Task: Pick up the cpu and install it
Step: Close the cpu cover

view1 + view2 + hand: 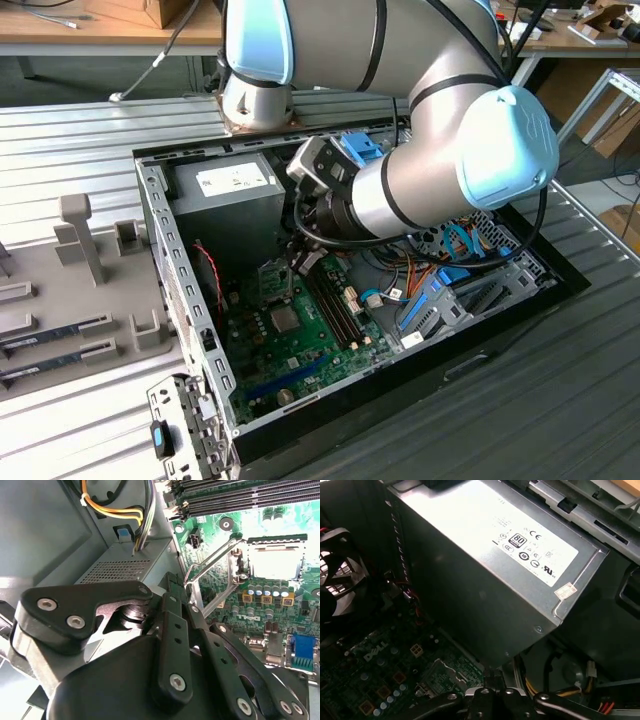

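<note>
The cpu (285, 320) is a small silvery-grey square lying flat in its socket on the green motherboard (300, 355) inside the open computer case. In the second wrist view the cpu (275, 562) glares bright inside the socket frame, and the thin metal socket lever (210, 565) stands raised beside it. My gripper (306, 262) hangs inside the case just above the board, between the power-supply box and the memory slots, a short way from the cpu and apart from it. Its black linkage (170, 630) hides its tips.
The grey power-supply box (235, 195) (485, 565) stands close beside the gripper. Black memory slots (335, 305), coloured cables (450, 260) and a case fan (340, 580) crowd the board. A grey tray (100, 300) with memory sticks lies at the exterior view's left.
</note>
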Motion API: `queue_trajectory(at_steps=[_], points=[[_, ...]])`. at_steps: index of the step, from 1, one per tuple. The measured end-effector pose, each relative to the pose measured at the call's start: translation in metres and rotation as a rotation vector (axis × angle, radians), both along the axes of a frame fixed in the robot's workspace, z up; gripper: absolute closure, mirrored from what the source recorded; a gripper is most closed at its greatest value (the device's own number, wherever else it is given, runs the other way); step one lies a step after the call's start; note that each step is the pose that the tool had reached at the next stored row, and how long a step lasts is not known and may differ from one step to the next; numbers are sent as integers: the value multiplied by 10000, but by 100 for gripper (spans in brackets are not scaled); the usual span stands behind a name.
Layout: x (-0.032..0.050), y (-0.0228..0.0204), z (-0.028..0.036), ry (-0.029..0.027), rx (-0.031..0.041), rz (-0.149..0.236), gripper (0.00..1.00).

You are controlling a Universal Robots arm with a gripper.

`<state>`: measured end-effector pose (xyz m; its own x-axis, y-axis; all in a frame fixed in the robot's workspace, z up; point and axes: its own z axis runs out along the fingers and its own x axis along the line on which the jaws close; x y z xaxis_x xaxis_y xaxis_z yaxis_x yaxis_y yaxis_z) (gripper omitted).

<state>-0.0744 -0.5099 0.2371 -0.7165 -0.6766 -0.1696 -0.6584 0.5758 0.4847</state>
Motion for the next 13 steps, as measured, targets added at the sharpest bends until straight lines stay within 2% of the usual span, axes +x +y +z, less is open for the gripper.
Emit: queue_trajectory(at_steps=[2,9,13], points=[[0,-15,1,0,-1,-1,89],[2,-22,6,0,11,7,89],[21,-24,7,29,9,116,89]])
